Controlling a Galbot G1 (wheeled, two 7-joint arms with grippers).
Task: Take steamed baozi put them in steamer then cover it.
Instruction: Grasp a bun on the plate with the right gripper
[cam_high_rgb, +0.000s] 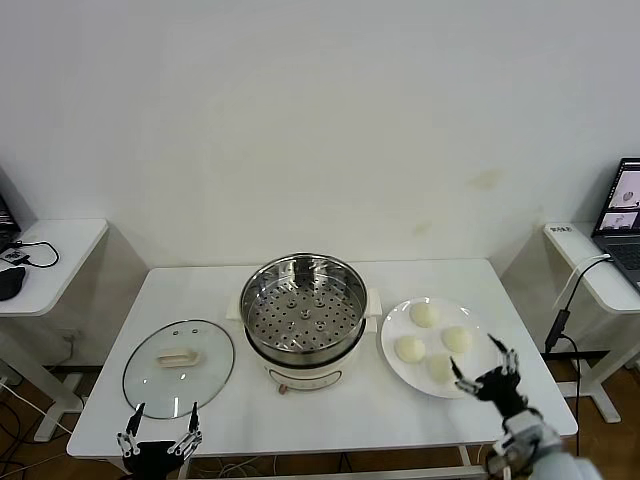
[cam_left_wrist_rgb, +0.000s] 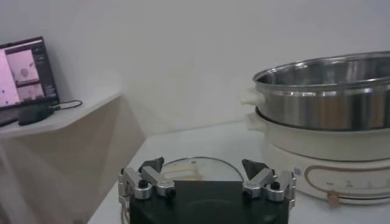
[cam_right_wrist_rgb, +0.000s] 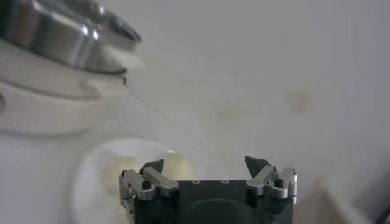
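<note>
Baozi number four, all on one white plate (cam_high_rgb: 392, 362) on the right side of the white table (cam_high_rgb: 330, 415): one bun (cam_high_rgb: 424, 314) at the far edge, one (cam_high_rgb: 457, 339) toward the right, one (cam_high_rgb: 409, 348) toward the left, and one (cam_high_rgb: 440, 367) nearest the front. Each is smooth, round and cream-white. They sit close together but not stacked.

The right gripper (cam_high_rgb: 488, 365) hangs at the plate's near right edge, its dark fingers spread apart with nothing between them, just beside the front bun. In the right wrist view the same gripper (cam_right_wrist_rgb: 206, 165) shows both fingertips well separated, with the plate (cam_right_wrist_rgb: 91, 176) and a pale bun (cam_right_wrist_rgb: 116, 171) blurred beyond, and the steel pot (cam_right_wrist_rgb: 55, 33) farther off.

The left gripper (cam_high_rgb: 162, 415) waits at the front left edge of the table, fingers apart and empty, just in front of the one cover (cam_high_rgb: 178, 366). That cover lies flat on the table, clear glass with a metal rim and a cream rectangular handle (cam_high_rgb: 178, 356). In the left wrist view the gripper (cam_left_wrist_rgb: 204, 165) points over the cover (cam_left_wrist_rgb: 195, 167).

One steamer (cam_high_rgb: 304, 300) stands in the middle of the table between cover and plate: a shiny steel pot, uncovered, with a perforated tray (cam_high_rgb: 303, 318) inside holding no buns, on a white base (cam_high_rgb: 300, 380). The left wrist view shows its side wall (cam_left_wrist_rgb: 329, 97).
</note>
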